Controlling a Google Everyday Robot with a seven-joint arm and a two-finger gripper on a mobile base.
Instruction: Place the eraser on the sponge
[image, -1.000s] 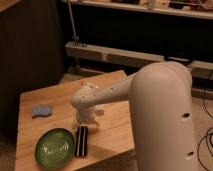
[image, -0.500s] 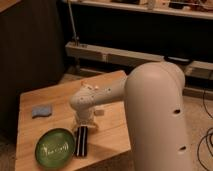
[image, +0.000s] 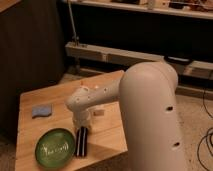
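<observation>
Arm leaned in toward green plate (image: 55, 147) over last second. End effector (image: 82, 126) now low over far end of eraser (image: 81, 144); fingers drawn in from wide spread; still closing or pinching: cannot tell. Eraser unmoved, flat on table (image: 111, 142) just beside plate. Sponge (image: 41, 110) unmoved, beyond plate, well apart. Looks like grasp stage.

We look down from behind the arm (image: 150, 110) onto the table (image: 55, 97), fairly near, gripper (image: 82, 125) at the eraser (image: 81, 142).

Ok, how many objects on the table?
4: sponge far left, green plate near left, eraser beside it, gripper at its far end, white box beyond. Arm may hide more.
</observation>
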